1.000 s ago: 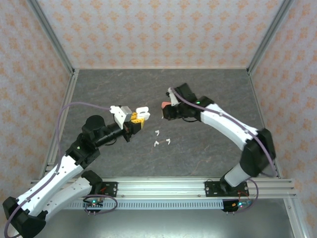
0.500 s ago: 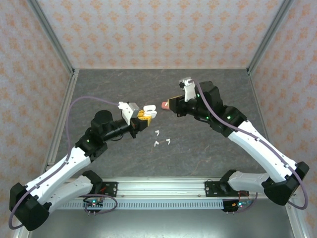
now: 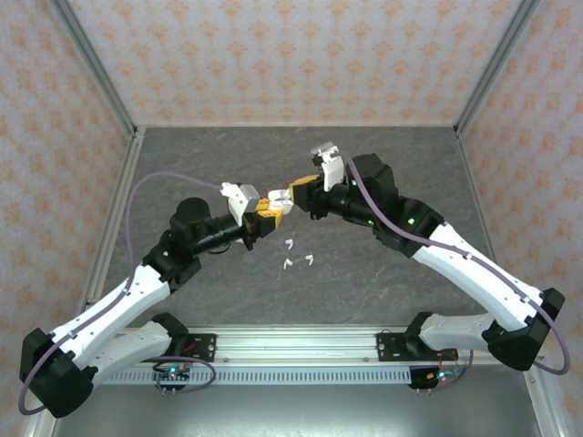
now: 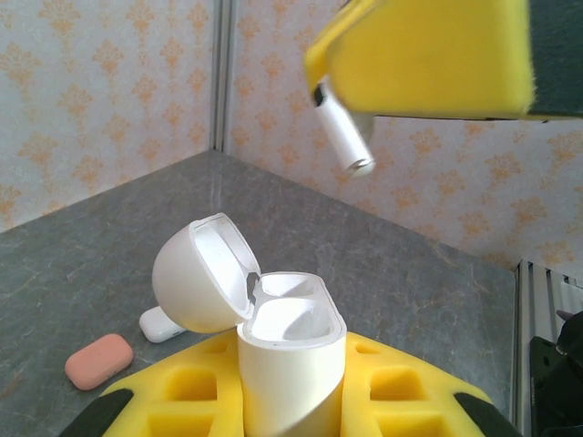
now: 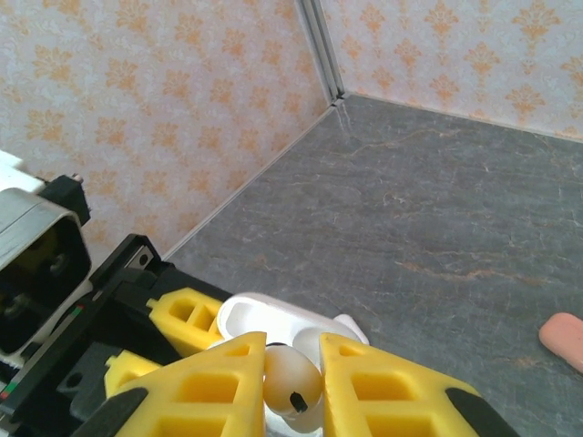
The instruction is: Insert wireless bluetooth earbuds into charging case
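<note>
Left end effector (image 3: 266,209) clamped on open charging case (image 4: 291,360), mid-air. Right end effector (image 5: 291,364) clamped on white earbud (image 4: 344,137), stem down, 1 o'clock above case mouth. Risk: stem misaligned, catches rim; bud slips, falls to surface (image 3: 364,282).

Top camera looks down from behind; both close wrist cameras share the open case (image 4: 291,364).

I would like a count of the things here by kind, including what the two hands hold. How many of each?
White stemmed plastic earbuds: 4 (three lying loose, one in the right hand)
White open plastic charging case: 1 (in the left hand)
Coral-pink pebble-shaped closed case: 1
White rounded object half hidden beside it, kind unclear: 1
Total: 7
</note>
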`<state>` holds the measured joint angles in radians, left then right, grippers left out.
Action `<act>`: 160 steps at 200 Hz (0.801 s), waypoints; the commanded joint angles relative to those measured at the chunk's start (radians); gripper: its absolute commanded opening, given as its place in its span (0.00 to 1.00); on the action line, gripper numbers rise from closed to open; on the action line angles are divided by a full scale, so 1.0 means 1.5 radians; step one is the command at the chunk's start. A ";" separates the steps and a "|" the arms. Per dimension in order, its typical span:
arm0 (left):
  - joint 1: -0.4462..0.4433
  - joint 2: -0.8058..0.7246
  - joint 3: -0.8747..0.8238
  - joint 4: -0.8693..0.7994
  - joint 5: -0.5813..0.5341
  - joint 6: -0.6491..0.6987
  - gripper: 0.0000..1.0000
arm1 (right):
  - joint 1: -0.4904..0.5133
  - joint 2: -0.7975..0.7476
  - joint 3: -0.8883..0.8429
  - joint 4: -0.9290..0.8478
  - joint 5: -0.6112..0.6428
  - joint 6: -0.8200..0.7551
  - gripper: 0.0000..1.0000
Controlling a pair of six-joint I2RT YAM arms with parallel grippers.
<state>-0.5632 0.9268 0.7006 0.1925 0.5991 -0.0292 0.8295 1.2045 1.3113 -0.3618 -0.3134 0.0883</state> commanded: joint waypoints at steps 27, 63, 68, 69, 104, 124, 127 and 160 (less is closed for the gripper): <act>-0.004 0.004 0.029 0.034 0.015 -0.009 0.00 | 0.011 0.032 0.030 0.015 0.017 -0.017 0.19; -0.004 0.010 0.030 0.032 0.013 -0.010 0.00 | 0.020 0.043 0.033 0.006 0.023 -0.022 0.19; -0.004 0.011 0.032 0.032 0.013 -0.010 0.00 | 0.022 0.043 0.032 0.006 0.025 -0.022 0.19; -0.005 0.011 0.032 0.032 0.013 -0.010 0.00 | 0.022 0.044 0.032 0.006 0.026 -0.023 0.19; -0.005 0.014 0.032 0.032 0.014 -0.010 0.00 | 0.028 0.054 0.038 -0.005 0.027 -0.026 0.19; -0.005 0.014 0.032 0.030 0.014 -0.010 0.00 | 0.030 0.059 0.041 -0.017 0.032 -0.030 0.19; -0.005 0.013 0.033 0.030 0.014 -0.010 0.00 | 0.030 0.059 0.042 -0.018 0.031 -0.030 0.19; -0.005 0.013 0.031 0.029 0.013 -0.009 0.00 | 0.033 0.059 0.041 -0.025 0.012 -0.031 0.19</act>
<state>-0.5632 0.9478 0.7063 0.1982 0.6022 -0.0299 0.8688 1.2938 1.3380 -0.3820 -0.2882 0.0639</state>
